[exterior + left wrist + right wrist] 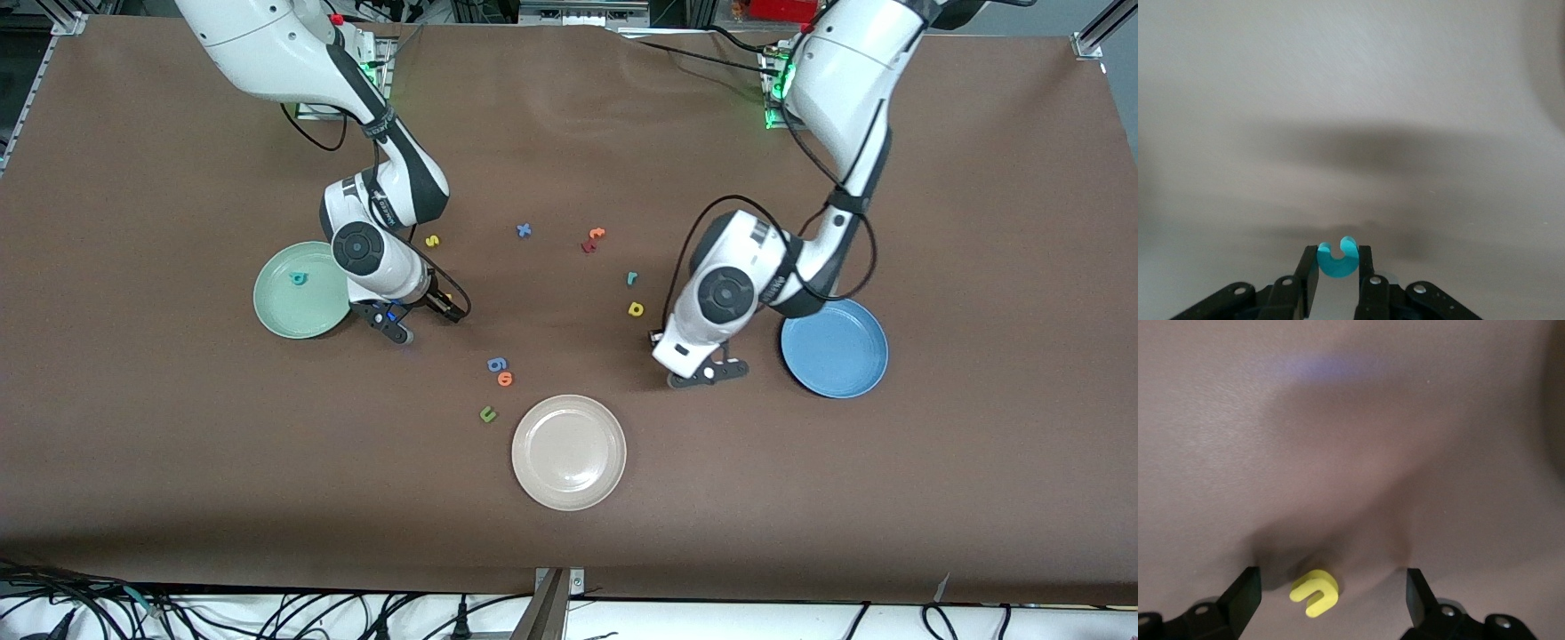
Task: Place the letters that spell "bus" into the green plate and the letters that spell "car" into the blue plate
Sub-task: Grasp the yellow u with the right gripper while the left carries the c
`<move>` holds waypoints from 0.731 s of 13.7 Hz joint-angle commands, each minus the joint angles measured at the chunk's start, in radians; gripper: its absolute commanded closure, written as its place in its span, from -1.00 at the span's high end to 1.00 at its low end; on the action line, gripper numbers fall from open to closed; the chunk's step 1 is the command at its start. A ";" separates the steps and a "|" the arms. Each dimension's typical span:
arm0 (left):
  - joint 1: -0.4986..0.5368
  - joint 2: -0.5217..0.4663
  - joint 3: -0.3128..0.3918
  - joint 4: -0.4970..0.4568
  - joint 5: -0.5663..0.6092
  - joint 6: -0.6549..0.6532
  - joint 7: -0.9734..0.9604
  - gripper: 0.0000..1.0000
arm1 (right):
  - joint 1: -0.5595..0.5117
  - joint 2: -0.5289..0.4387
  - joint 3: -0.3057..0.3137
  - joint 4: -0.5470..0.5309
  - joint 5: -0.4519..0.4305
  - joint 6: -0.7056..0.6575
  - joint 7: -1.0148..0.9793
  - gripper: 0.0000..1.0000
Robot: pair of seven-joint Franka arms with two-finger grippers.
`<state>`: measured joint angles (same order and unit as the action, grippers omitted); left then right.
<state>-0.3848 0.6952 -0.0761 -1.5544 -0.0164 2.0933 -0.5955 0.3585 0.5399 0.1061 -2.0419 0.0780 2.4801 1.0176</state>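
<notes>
Beige plate point(569, 452) nearest, left gripper point(1338, 270) pinching teal c point(1337, 258), right gripper point(1331, 590) spread — yellow u point(1314, 591) between.

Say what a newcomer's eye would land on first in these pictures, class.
Two white arms stoop over a brown table. The left gripper, beside the round medium-blue shallow plate, is shut on a tiny teal foam letter c. The right gripper, beside the round pale mint-green shallow plate, stands open around a small yellow foam letter u. A teal looped foam letter b already lies in that green plate.
</notes>
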 commanded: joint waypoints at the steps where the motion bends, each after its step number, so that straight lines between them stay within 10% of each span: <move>1: 0.056 -0.029 0.001 0.043 -0.013 -0.107 0.198 -0.58 | 0.013 0.002 -0.003 -0.018 0.020 0.042 0.021 0.90; 10: 0.192 -0.258 0.002 -0.182 0.049 -0.164 0.457 -0.58 | 0.014 -0.009 0.012 -0.110 0.020 0.207 0.027 0.61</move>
<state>-0.2120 0.5359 -0.0675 -1.6189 0.0049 1.9192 -0.1799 0.3665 0.5358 0.1115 -2.1120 0.0786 2.6383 1.0372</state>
